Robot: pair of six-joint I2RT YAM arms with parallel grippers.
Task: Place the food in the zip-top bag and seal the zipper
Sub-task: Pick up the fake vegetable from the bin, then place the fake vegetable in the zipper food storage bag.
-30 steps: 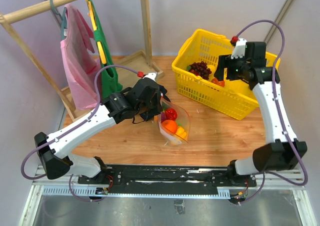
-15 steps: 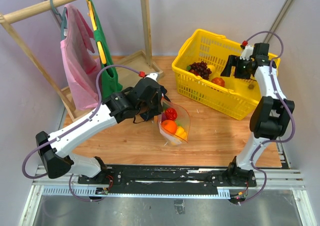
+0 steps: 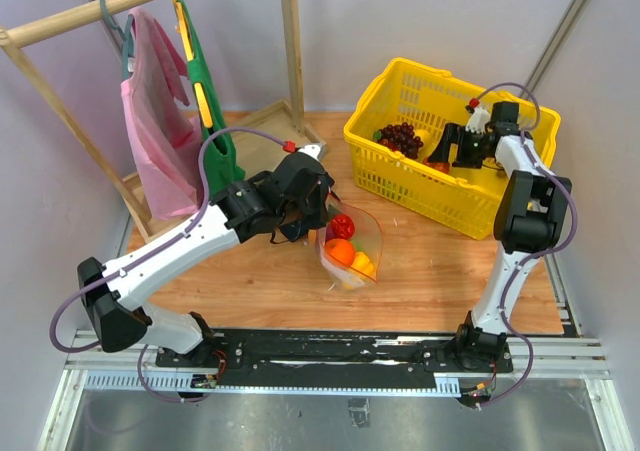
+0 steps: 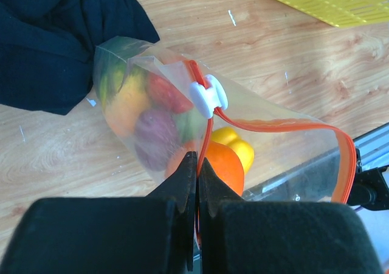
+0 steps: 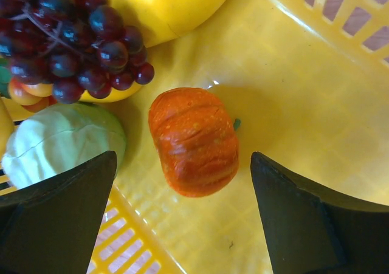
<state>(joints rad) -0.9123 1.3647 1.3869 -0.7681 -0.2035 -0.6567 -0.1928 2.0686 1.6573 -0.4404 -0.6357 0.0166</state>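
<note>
Left hand [image 4: 196, 167] is pinching shut on the zipper [image 4: 267, 126] of the zip-top bag [image 3: 352, 243]. Bag is held up by the zipper, food [image 3: 340, 251] inside, mouth partly open. Right hand [image 5: 182, 158] is hanging spread wide inside the yellow basket [image 3: 400, 186], straddling an orange pumpkin [image 5: 194, 141] without touching it.

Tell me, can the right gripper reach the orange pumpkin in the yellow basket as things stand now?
Probably yes. The right gripper hangs open right above the pumpkin, one finger to each side, and nothing covers it. The cabbage and grapes lie beside it, not on it.
</note>
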